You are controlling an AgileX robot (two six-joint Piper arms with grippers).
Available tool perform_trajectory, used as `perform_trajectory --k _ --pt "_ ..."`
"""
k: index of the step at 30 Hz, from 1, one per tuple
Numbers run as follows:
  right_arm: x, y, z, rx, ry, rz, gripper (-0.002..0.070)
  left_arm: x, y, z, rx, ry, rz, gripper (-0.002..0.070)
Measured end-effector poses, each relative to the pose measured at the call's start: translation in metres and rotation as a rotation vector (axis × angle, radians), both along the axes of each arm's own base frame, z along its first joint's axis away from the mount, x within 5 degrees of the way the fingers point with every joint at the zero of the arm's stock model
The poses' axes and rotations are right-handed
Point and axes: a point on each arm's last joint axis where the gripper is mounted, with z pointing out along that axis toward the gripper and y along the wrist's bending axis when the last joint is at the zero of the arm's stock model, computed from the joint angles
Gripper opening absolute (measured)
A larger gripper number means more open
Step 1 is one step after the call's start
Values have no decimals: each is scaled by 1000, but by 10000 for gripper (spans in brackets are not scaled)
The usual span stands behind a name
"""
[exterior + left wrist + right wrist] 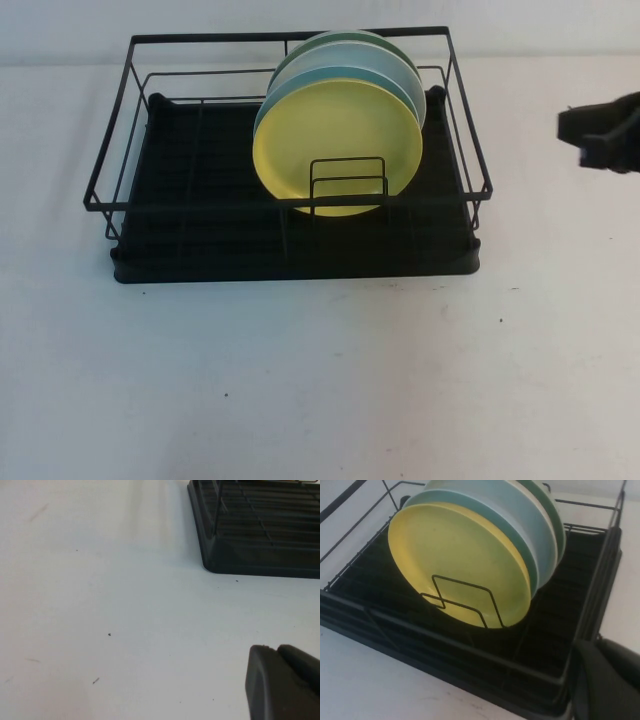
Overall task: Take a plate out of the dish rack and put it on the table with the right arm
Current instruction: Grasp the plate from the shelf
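Note:
The pale yellow plate [335,140] stands on edge at the front of a stack in the black dish rack [200,235], behind a small wire divider [348,185]. It also shows in the right wrist view [455,555]. My right gripper [578,135] is shut and empty, to the right of the rack and well above the table [320,380]. In the right wrist view it [598,646] overlaps the rack's right edge. My left gripper [276,651] is shut and empty, low over the table well away from the rack.
A light blue plate [350,82] and a green plate [345,42] stand behind the yellow one, shown also in the right wrist view [520,525] [554,517]. The rack's wire rim [290,200] runs across the front of the plates. Bare table lies in front of the rack.

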Motion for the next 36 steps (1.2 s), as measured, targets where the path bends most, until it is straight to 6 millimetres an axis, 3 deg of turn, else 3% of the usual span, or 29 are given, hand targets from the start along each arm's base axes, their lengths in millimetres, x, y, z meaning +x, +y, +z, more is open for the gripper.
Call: perform_trajectory --k 10,13,18,24,36 --pt "69 72 -8 -65 -36 204 -7 0 0 0 0 0 0 -4" --pt "84 91 -11 -103 -74 277 34 0 0 0 0 0 0 -4" --pt "105 118 -17 -169 -146 370 164 0 0 0 0 0 0 -4" --pt "126 129 -27 -255 -229 430 274 0 0 0 0 0 0 -4" --pt "156 138 -38 -327 -303 420 286 0 0 0 0 0 0 -4"
